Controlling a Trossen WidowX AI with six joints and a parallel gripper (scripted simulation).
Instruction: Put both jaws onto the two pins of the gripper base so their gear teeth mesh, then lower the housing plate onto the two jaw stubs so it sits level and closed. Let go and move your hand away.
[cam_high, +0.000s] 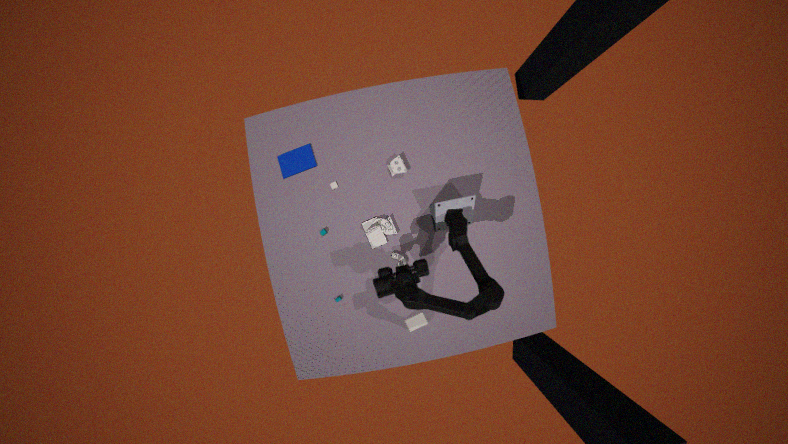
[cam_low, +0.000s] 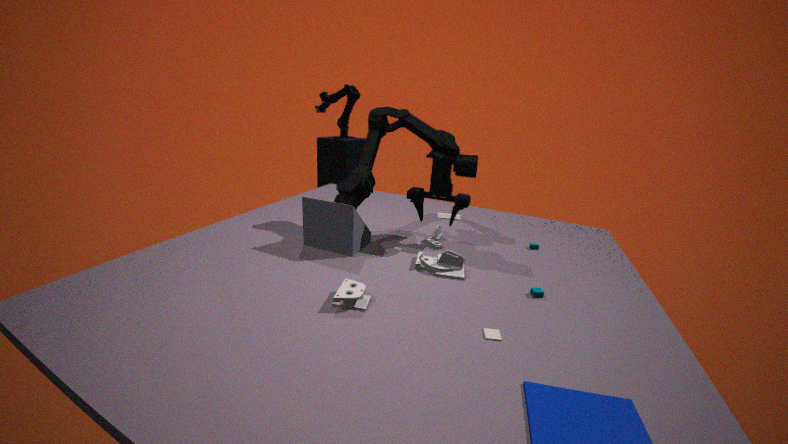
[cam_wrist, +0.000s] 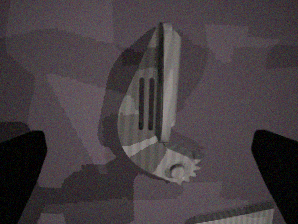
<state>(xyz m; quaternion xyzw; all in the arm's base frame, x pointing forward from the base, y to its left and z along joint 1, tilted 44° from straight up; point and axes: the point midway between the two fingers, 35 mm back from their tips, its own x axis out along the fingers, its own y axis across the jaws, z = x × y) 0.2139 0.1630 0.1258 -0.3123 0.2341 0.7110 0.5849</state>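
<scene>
My gripper (cam_low: 436, 222) (cam_wrist: 151, 141) is open and empty, pointing down above the loose white jaw (cam_high: 395, 256) (cam_low: 433, 242) (cam_wrist: 134, 117). That jaw lies on the table with its upright pad wall and slots between the two fingers in the wrist view, its gear teeth toward the lower right. The white gripper base (cam_high: 376, 238) (cam_low: 453, 274) (cam_wrist: 245, 217) lies nearby, with what looks like the other jaw (cam_high: 387, 224) (cam_low: 452, 258) on it; tooth contact cannot be made out. The housing plate (cam_high: 393, 170) (cam_low: 342, 287), white with two holes, stands apart, raised on a support.
A blue pad (cam_high: 297, 161) (cam_low: 584, 413), a small white tile (cam_high: 334, 185) (cam_low: 492, 334), two teal blocks (cam_high: 323, 232) (cam_low: 537, 292) and a pale slab (cam_high: 416, 321) (cam_low: 449, 216) lie around. The grey arm mount (cam_high: 454, 204) (cam_low: 329, 225) stands near the base.
</scene>
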